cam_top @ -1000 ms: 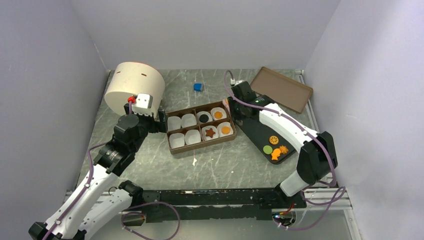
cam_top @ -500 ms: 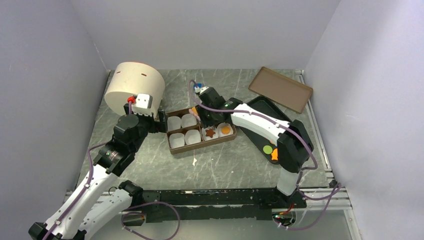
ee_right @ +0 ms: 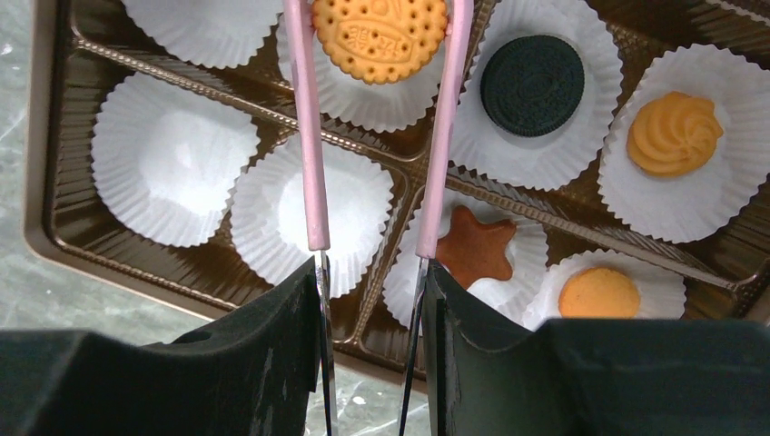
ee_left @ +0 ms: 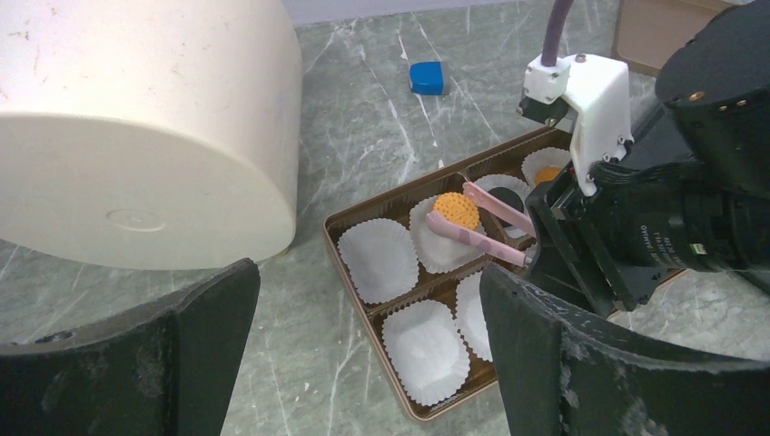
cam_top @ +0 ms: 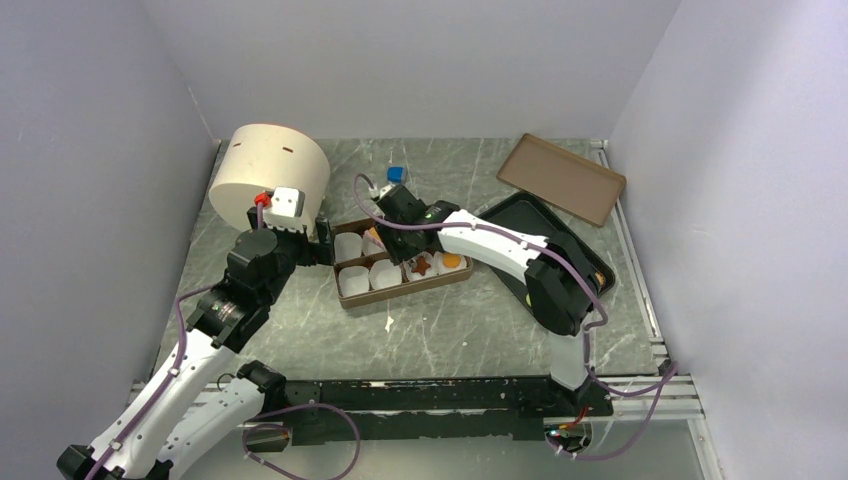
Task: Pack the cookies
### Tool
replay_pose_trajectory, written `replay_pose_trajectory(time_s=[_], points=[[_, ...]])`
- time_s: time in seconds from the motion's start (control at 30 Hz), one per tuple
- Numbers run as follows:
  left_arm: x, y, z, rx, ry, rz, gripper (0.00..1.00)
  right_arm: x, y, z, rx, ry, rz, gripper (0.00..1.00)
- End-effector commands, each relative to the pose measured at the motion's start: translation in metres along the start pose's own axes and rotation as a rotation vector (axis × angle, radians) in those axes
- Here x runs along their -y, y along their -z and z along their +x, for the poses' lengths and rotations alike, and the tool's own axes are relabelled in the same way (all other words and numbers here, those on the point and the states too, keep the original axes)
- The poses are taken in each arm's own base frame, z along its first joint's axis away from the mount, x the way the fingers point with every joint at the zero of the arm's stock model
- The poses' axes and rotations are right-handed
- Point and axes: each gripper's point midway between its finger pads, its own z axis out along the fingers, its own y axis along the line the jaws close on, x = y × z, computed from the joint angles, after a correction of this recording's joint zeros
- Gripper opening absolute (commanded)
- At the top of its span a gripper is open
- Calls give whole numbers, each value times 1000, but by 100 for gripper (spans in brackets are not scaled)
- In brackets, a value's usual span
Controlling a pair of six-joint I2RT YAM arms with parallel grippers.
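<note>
On the grey marbled table [cam_top: 450, 330], a large cream cylinder [cam_top: 270, 175] lies on its side at the far left. A brown flat tray [cam_top: 565, 178] sits at the far right, with a black tray [cam_top: 515, 213] just near of it, largely covered by the right arm. Between them in the middle stands a brown plastic compartment box [ee_right: 41, 136] lined with white paper cups [ee_right: 168, 163], four in the far row and four in the near row.

The left end effector [cam_top: 322, 235] hangs by the box's far left corner, just beside the cylinder, jaws spread wide and holding nothing. The right end effector [ee_right: 368, 282] reaches in over the box from the right and is clamped on a pair of pink tweezers [ee_right: 309, 136]. The tweezer tips pinch a round orange cookie [ee_right: 380, 36] over the far row's second cup from the left; whether it touches the paper I cannot tell.

In the right half of the box, a black round cookie [ee_right: 532, 86] and an orange swirl cookie [ee_right: 674, 132] fill the far cups. A brown star cookie [ee_right: 478, 247] and a plain orange round cookie [ee_right: 597, 292] fill the near ones. The remaining left cups show only white paper.

A small blue cube [cam_top: 397, 174] rests on the table beyond the box.
</note>
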Motion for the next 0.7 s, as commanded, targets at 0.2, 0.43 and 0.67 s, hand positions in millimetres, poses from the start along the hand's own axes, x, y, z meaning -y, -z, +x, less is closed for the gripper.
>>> replay_pose_trajectory(time_s=[0.2,0.43,0.67], points=[[2,0,-14,52,1,8,96,4,-11,-17,32,19,51,26],[2,1,-15,54,2,9,96,4,-14,-17,24,24,53,31],[3,1,-15,57,3,14,96,5,-11,-15,12,36,58,41]])
